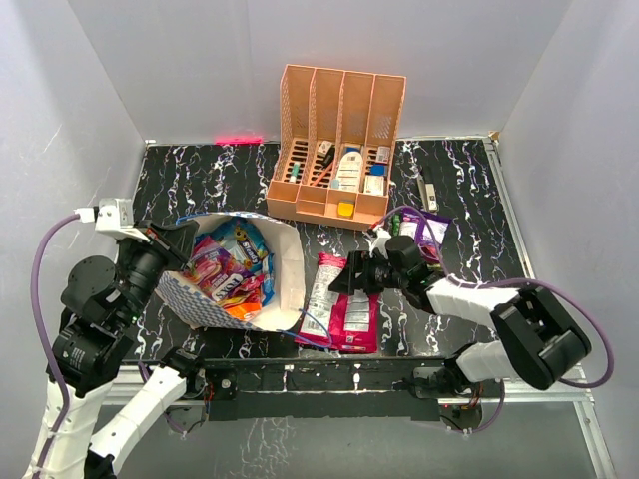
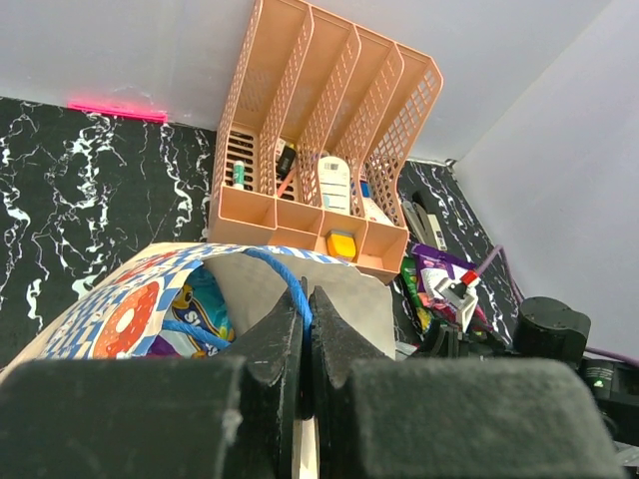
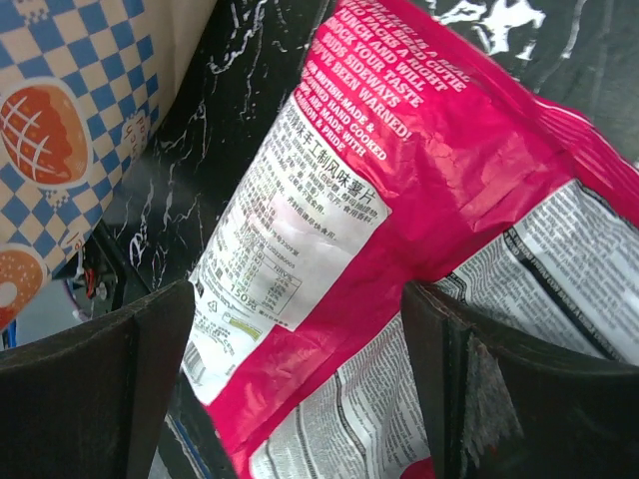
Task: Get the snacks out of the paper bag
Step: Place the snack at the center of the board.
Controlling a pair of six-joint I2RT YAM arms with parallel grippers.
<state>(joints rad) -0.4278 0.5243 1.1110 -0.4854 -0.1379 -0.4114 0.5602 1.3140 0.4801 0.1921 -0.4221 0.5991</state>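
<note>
The checked paper bag (image 1: 285, 261) stands upright at left centre, mouth up, with several glossy snacks (image 1: 228, 267) inside. My left gripper (image 2: 306, 317) is shut on the bag's blue string handle (image 2: 290, 281) at its rim. Two pink-red packets (image 1: 344, 301) lie on the table right of the bag, and a purple packet (image 1: 423, 230) lies further right. My right gripper (image 1: 344, 279) is open just above the pink packets (image 3: 399, 200), holding nothing.
An orange slotted organizer (image 1: 337, 145) with small bottles and boxes stands at the back centre. Grey walls close in left, back and right. The black marbled table (image 1: 210, 180) ends at a metal rail near the arm bases.
</note>
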